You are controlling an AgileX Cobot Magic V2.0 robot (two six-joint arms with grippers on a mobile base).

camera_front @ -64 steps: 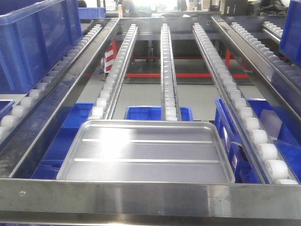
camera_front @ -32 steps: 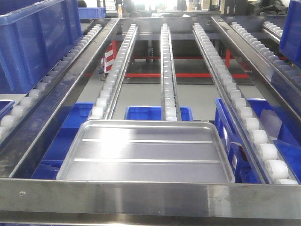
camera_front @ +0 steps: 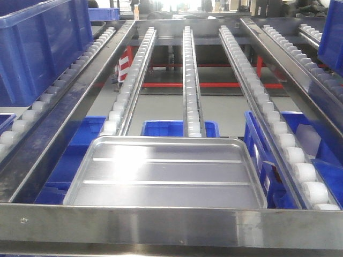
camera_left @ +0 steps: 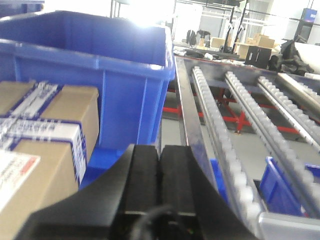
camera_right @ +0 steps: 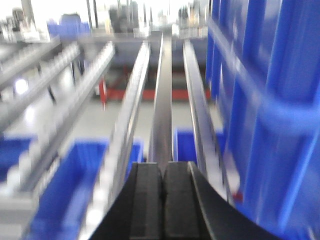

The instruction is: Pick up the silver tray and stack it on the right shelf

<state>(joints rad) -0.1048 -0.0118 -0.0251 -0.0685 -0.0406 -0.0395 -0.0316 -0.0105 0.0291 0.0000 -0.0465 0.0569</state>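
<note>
Warehouse flow racks fill every view. The left gripper point(camera_left: 160, 155) has its fingers pressed together on nothing, with a blue bin point(camera_left: 100, 75) just ahead-left and cardboard boxes point(camera_left: 40, 145) at its left. The right gripper point(camera_right: 163, 172), likewise closed and empty, points along a blurred rail. The silver tray point(camera_front: 166, 174) lies on the middle shelf point(camera_front: 190, 80) rollers, against the front bar point(camera_front: 171, 225), in neither gripper.

Right shelf point(camera_front: 171, 225) open between rails, blue crate point(camera_front: 37, 48) walling left; silver tray point(camera_front: 166, 174) fills front
</note>
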